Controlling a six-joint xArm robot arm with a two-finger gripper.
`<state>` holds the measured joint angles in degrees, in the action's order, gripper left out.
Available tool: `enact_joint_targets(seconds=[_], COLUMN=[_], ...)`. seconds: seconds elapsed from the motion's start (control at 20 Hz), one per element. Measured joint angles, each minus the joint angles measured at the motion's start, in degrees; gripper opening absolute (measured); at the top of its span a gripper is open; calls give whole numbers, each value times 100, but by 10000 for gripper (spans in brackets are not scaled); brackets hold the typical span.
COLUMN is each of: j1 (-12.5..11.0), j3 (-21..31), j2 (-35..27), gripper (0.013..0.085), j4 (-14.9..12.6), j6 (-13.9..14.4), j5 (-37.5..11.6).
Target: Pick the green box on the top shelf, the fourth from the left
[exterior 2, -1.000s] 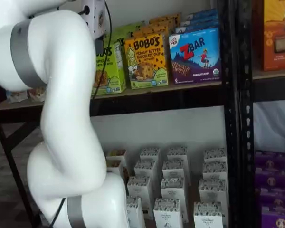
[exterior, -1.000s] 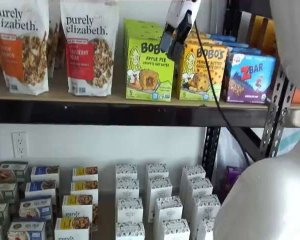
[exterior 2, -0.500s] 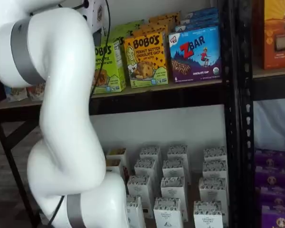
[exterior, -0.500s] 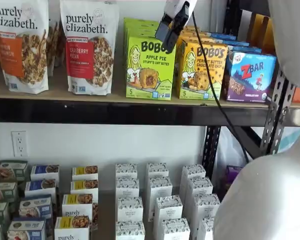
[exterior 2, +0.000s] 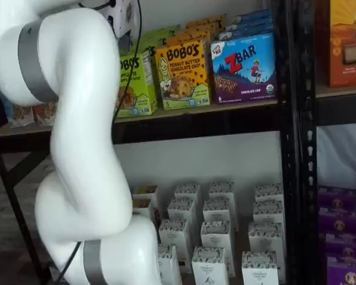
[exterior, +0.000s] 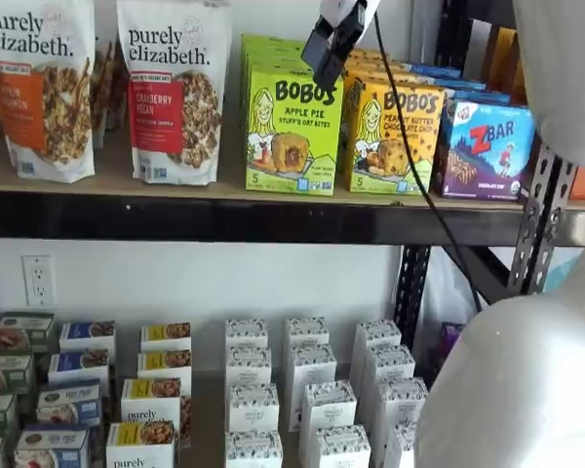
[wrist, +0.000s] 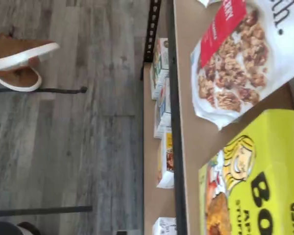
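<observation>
In the wrist view the green box [wrist: 255,181] is standing beside a granola pouch [wrist: 245,58], and in a shelf view the gripper [exterior: 331,44], its grip unreadable, is hovering at that light, crushable carton's top edge, best pinched across its narrow sides.

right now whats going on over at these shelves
A white robot arm is reaching toward the top shelf. Its gripper hangs in front of the upper right corner of the green box, a Bobo's Apple Pie carton standing between a Purely Elizabeth granola bag and a yellow Bobo's box. The fingers show no clear gap, and the box stands ungrasped.
</observation>
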<state>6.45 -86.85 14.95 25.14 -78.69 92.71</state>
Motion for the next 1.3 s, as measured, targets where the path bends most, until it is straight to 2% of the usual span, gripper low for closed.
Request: enact_joint_targets(seconds=[0.35, 0.8, 1.3], j1=[-134, -194, -187], j3=[-15, -89, -526], j2=[-100, -263, -680], gripper=[850, 850, 850], j4=[66, -4, -307], j6=[-147, -248, -282], j5=[-312, -543, -180])
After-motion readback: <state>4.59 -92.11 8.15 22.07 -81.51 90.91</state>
